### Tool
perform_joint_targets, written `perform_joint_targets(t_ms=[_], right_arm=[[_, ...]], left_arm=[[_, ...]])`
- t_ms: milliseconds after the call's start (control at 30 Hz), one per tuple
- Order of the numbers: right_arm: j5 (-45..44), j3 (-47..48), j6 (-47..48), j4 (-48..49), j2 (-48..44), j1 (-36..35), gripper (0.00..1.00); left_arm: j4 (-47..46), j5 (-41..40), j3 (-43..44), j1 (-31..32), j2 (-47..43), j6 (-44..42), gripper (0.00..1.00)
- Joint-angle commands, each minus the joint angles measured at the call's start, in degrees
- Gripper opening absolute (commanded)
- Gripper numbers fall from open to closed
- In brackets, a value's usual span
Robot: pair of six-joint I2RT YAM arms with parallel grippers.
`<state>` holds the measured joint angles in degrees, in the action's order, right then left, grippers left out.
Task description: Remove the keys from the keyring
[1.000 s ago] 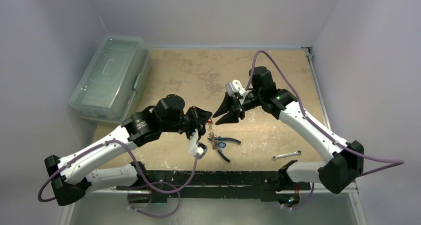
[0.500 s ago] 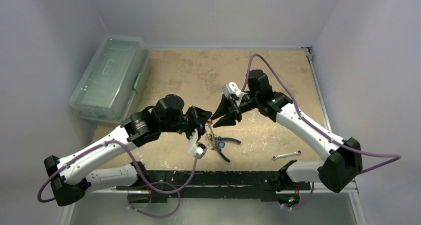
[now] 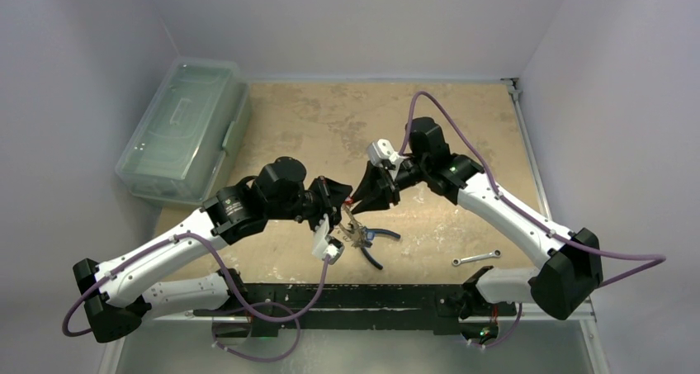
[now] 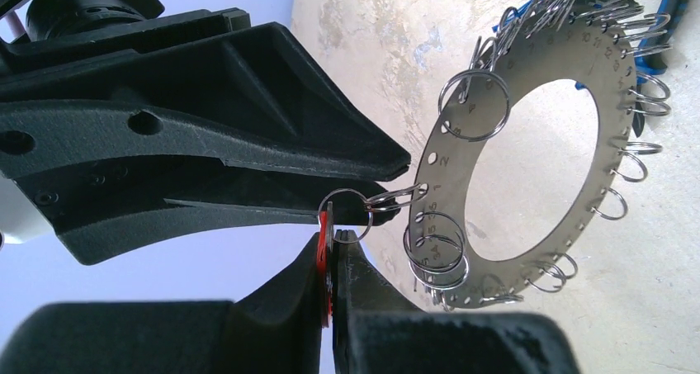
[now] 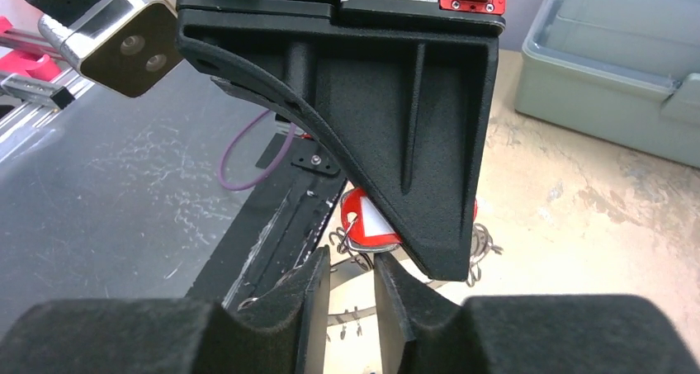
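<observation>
The keyring (image 4: 450,155) is a flat silver ring with numbered holes, and it hangs tilted above the table (image 3: 353,235). Small split rings (image 4: 470,101) fill its holes. I cannot make out separate keys, only a red tag (image 4: 325,262). My left gripper (image 4: 334,238) is shut on that red tag (image 5: 363,223), which is linked to the keyring by two small rings. My right gripper (image 5: 351,262) is open with a narrow gap, and its tips (image 4: 396,176) sit at those small rings just under the tag. Both grippers meet tip to tip (image 3: 351,205).
Blue-handled pliers (image 3: 378,240) lie on the table right under the hanging ring. A silver wrench (image 3: 477,258) lies to the right near the front edge. A clear lidded plastic box (image 3: 183,130) stands at the back left. The black front rail (image 5: 272,225) runs below.
My right gripper has moved left and down until its tips reach the tag in the left gripper. Its jaws have narrowed slightly. The left arm has stayed still.
</observation>
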<state>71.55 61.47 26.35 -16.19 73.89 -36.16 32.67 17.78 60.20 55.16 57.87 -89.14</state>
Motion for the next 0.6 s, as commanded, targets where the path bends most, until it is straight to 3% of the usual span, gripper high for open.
perform_joint_targets(t_ms=[0,267,567], right_arm=[[0.5,-0.1,0.0,1.2,0.1,-0.6,0.25],[-1.3,0.1,-0.8,1.3,-0.1,-0.7,0.0],[-2.6,0.3,-4.7,3.1,-0.9,-0.5,0.0]], left_arm=[[-3.0,0.8,0.5,0.2,-1.2,0.3,0.0],[-3.0,-0.2,0.7,0.2,-1.8,1.4,0.0],[0.8,-2.9,0.5,0.2,-3.9,2.0,0.0]])
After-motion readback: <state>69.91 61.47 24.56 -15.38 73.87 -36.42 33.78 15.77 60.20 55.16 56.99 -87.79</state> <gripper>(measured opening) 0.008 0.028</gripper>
